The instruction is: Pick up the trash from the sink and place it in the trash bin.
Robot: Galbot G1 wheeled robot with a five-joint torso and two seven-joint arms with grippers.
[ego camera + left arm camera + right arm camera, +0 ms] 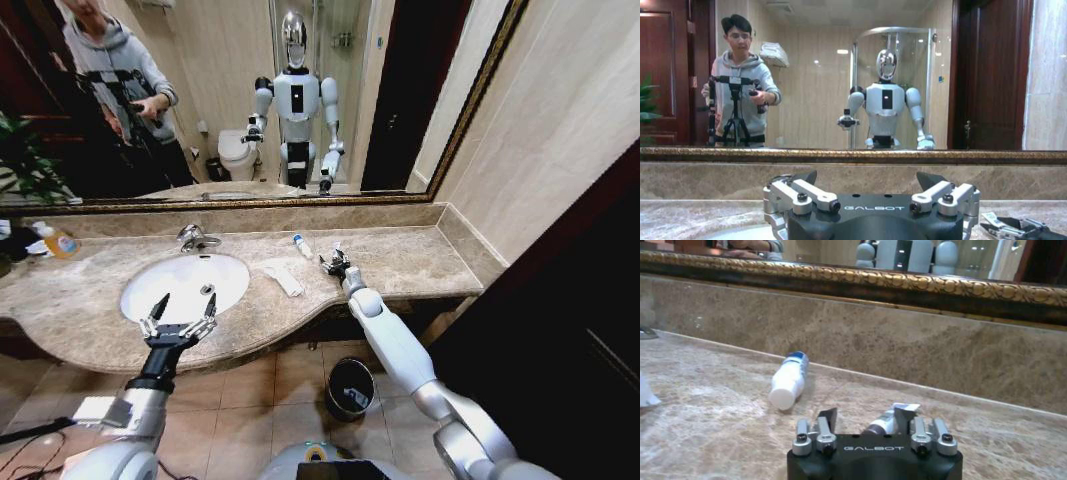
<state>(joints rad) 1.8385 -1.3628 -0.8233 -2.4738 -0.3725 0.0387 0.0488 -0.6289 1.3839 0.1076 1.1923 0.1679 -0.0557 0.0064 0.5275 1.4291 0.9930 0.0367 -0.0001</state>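
Right gripper (pixel 333 263) closes on a small tube (pixel 881 424) low on countertop (pixel 400 260), blue-capped bottle (pixel 302 245) lying just beyond. Left gripper (pixel 180 308) spread over sink (pixel 185 283) front. Trash bin (pixel 350 388) on floor.

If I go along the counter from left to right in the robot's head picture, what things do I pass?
Orange-labelled bottle → sink with the open left gripper over its front rim → paper towel → small blue-capped bottle → right gripper.

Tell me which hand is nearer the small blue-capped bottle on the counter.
Right. The right hand sits on the counter just beside the bottle; the left hand hovers over the sink's front edge, farther away.
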